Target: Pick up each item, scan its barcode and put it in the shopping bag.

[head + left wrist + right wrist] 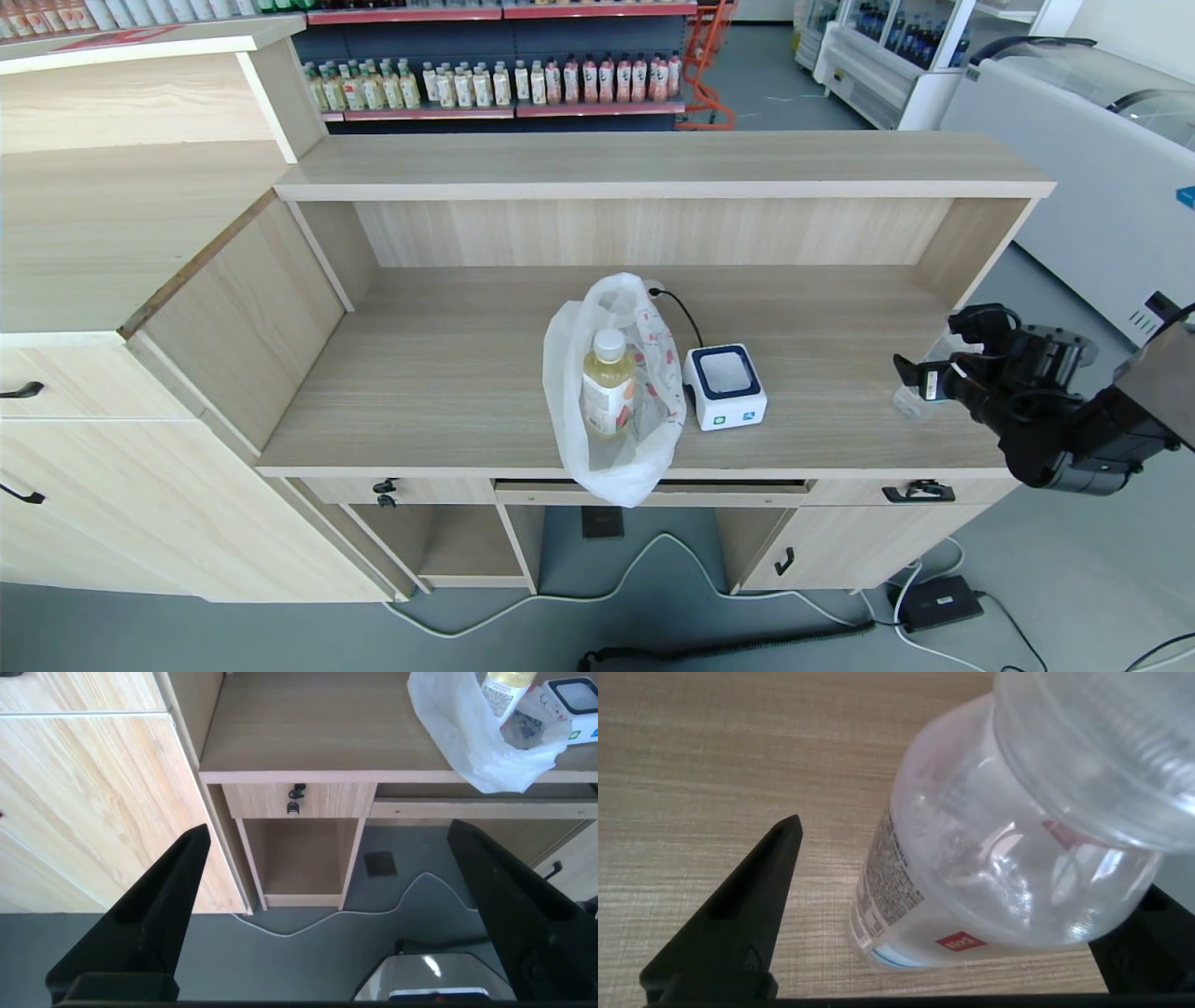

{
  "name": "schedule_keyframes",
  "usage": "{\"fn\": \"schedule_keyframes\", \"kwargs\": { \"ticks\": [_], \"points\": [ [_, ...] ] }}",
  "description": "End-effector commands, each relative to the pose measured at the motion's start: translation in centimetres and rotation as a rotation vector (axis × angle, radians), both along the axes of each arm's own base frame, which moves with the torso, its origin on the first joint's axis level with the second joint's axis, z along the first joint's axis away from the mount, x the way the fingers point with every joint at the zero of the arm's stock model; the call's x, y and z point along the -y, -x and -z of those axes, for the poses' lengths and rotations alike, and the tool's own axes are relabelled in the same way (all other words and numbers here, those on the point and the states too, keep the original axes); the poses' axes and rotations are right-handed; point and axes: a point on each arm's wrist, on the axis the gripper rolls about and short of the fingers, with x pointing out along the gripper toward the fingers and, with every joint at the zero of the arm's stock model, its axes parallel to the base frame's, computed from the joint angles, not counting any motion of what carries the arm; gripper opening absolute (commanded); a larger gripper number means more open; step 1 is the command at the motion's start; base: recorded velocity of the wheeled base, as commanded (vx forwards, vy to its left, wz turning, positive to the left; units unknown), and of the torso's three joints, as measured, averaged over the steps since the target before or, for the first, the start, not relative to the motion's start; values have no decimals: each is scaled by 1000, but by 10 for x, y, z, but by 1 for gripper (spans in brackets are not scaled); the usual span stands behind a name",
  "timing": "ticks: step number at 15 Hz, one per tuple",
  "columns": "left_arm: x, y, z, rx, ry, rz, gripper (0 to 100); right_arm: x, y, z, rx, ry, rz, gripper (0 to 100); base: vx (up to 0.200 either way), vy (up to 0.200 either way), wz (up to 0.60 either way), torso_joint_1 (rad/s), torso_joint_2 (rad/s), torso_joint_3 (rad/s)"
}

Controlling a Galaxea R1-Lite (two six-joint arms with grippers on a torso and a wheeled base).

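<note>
Risk first: could topple or skid the clear bottle point(999, 859) if closed off-centre. One finger point(747, 924) with a visible gap to the wall, the other mostly hidden behind the bottle, so uneven contact likely to push before pinching. Smooth, see-through plastic, seemingly light; liable to slip or twist in a loose grip, and to dent in a hard one. Also a chance of a failed scan if carried over with the printed label turned away from the scanner point(726, 385). At the drop-off, risk of snagging the floppy rim of the shopping bag point(569, 392), just left of the scanner and already holding a tea bottle point(609, 383).

Bottle location: well right of the scanner, near the end of the counter point(448, 373), between the spread fingers of the right gripper point(934, 359). Straddled, not clamped, as far as can be judged.

Orientation: apparently standing on its base, long axis roughly vertical, cap up toward the wrist, label on the side wall. Slight lean not ruled out.

Left gripper point(332, 835): fingers wide apart, nothing between them, hanging below and left of the scanner, in front of the counter.
</note>
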Motion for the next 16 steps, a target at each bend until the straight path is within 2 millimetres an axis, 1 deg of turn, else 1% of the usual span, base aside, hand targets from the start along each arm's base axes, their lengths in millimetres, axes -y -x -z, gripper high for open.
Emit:
{"fn": "schedule_keyframes", "kwargs": {
  "ticks": [1, 5, 11, 12, 16],
  "points": [
    [0, 0, 0, 0, 1, 0, 100, 1, -1, 3, -4, -1, 1, 100, 0, 0, 0, 0, 0, 0],
    [0, 0, 0, 0, 1, 0, 100, 2, -2, 4, -2, -7, -6, 100, 0, 0, 0, 0, 0, 0],
    [0, 0, 0, 0, 1, 0, 100, 5, -10, 3, 24, -5, -34, 100, 0, 0, 0, 0, 0, 0],
    [0, 0, 0, 0, 1, 1, 100, 6, -10, 4, 21, -6, -34, 0, 0, 0, 0, 0, 0, 0],
    [0, 0, 0, 0, 1, 0, 100, 9, -10, 6, 21, -6, -26, 0, 0, 0, 0, 0, 0, 0]
  ]
}}
